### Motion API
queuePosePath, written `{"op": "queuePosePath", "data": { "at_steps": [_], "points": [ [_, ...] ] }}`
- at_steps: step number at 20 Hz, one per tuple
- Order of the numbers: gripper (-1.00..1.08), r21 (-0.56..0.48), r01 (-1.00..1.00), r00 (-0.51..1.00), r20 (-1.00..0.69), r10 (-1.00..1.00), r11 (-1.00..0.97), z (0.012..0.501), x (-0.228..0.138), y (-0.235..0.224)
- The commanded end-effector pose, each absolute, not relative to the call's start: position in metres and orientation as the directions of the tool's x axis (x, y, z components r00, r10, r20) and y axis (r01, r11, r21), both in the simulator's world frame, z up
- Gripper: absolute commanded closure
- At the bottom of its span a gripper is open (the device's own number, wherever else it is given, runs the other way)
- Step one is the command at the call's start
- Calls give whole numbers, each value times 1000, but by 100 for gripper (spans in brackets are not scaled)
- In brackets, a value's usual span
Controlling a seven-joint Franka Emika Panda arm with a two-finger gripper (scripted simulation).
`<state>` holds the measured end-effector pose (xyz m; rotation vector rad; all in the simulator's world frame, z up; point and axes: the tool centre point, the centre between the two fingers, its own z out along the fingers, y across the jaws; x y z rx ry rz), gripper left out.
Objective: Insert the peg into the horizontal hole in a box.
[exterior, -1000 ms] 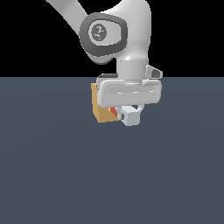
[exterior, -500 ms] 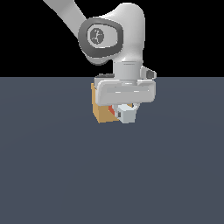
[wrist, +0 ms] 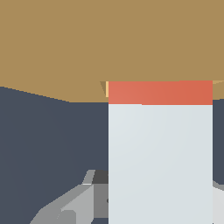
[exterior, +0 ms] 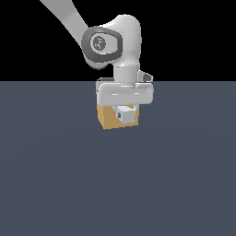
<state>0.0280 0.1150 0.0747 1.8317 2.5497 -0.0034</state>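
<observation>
I have the peg (wrist: 160, 148) clamped in the gripper (exterior: 125, 113), whose fingers are closed onto its white shank, with the red-orange end pointing at the box (exterior: 109, 117). From the wrist view, that red tip is already inside the hole, with just a short band of red still showing outside the box's face; only a sliver of the opening shows beside the peg. In the exterior view the box rests on the dark surface (exterior: 118, 184) behind the gripper, with the peg's white rear end facing the camera. I judge the peg stiff, light and smooth-sided, so it could slip back under pushing force. A hold on the white half, behind the middle, suits it.
</observation>
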Motion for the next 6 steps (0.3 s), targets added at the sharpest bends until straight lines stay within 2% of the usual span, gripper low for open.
{"op": "queuePosePath", "data": {
  "at_steps": [1, 6],
  "points": [
    [108, 2, 945, -327, 0, 945, 327, 76, 26, 127],
    [108, 2, 945, -327, 0, 945, 327, 76, 28, 124]
  ]
}}
